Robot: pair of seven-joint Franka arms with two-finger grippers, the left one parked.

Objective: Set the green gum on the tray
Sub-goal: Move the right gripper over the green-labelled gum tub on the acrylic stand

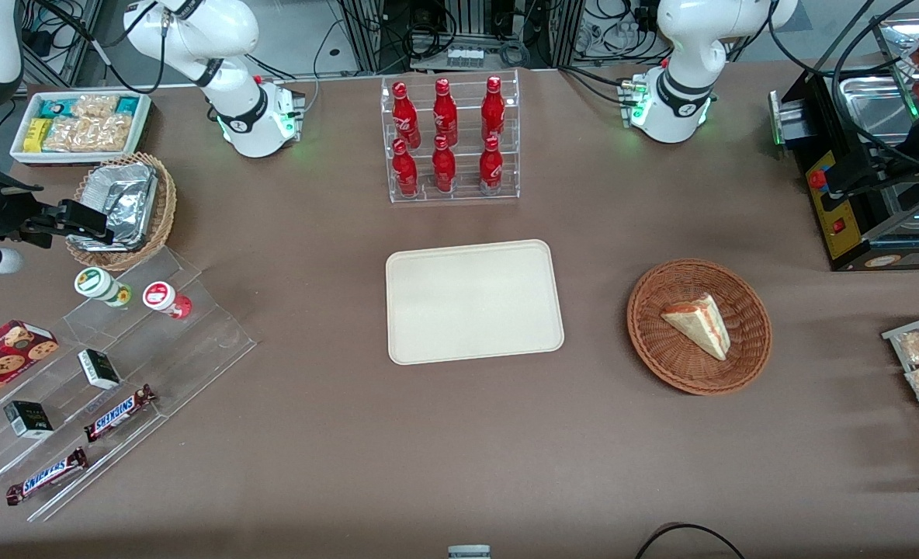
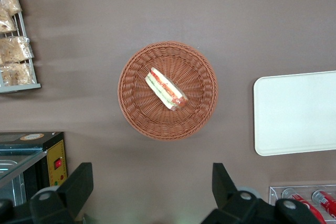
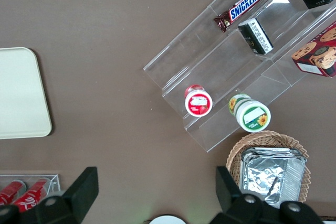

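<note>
Green gum (image 1: 102, 286), one bottle, stands beside one red-lidded bottle (image 1: 166, 299); gripper (image 1: 79, 221) gapes empty above.

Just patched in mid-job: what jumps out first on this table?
The clear rack of red bottles stands out most, farther from the front camera than the bare cream tray at the table's middle. Toward the working arm's end, the green gum stands on a clear stepped display beside a red-lidded bottle. The hand is open, high above the table, to the side of the foil-filled wicker basket near the gum.
</note>
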